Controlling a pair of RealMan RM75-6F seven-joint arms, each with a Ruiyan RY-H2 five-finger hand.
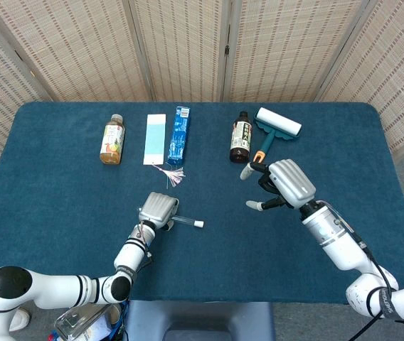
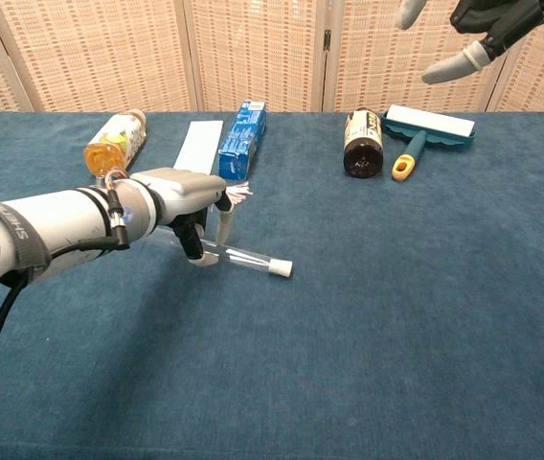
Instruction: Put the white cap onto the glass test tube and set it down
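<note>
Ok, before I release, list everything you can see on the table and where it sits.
glass test tube: one, clear, lying near the table's middle in the left hand's fingers
white cap: one, white, on the tube's free end
juice bottle: one, orange, far left of the back row
card: one, pale blue and white, beside the juice bottle
box: one, blue, right of the card
tassel: one, pink-white, just in front of the box
dark bottle: one, brown-black, back right
lint roller: one, teal and white with orange handle tip, beside the dark bottle
table: one, blue cloth
left hand: holds the tube
right hand: raised, empty
</note>
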